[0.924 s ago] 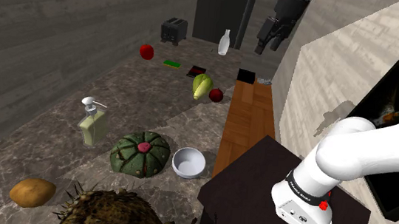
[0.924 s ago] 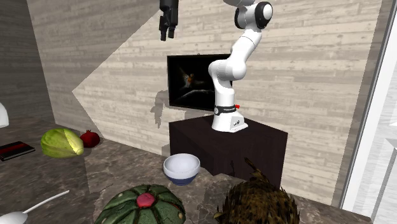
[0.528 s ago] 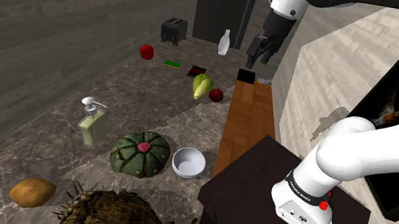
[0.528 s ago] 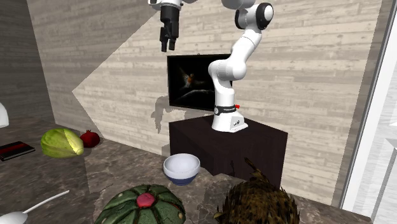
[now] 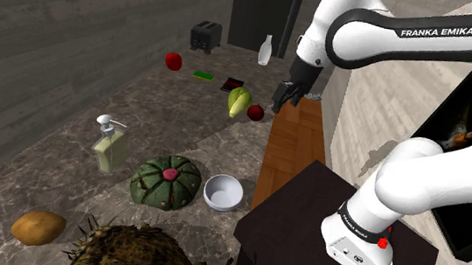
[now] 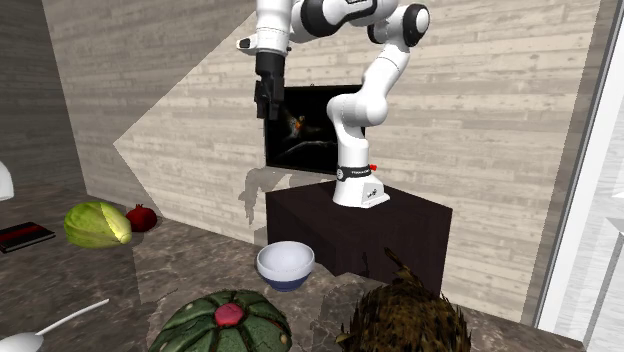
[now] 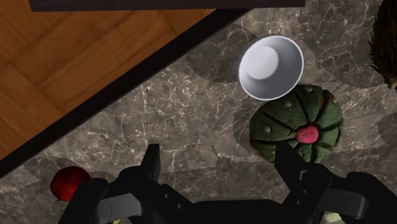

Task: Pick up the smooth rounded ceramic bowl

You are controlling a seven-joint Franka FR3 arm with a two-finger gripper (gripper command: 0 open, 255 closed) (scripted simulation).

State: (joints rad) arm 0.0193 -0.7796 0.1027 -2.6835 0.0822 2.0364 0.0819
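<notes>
White FRANKA EMIKA arm (image 5: 432, 175), black tool (image 5: 278, 101)

Your wrist view has the hand (image 7: 219, 151) covering part of a red fruit (image 7: 65, 181), and the frame's edge crops a spiky brown plant (image 7: 388, 32). In the second exterior view, the bottom edge cuts the green cactus (image 6: 215, 318). A white object (image 6: 3, 185) at the left edge shows too little to name.

The dark forearm band (image 5: 436, 32) reads "FRANKA EMIKA" in white; nothing else legible.
</notes>
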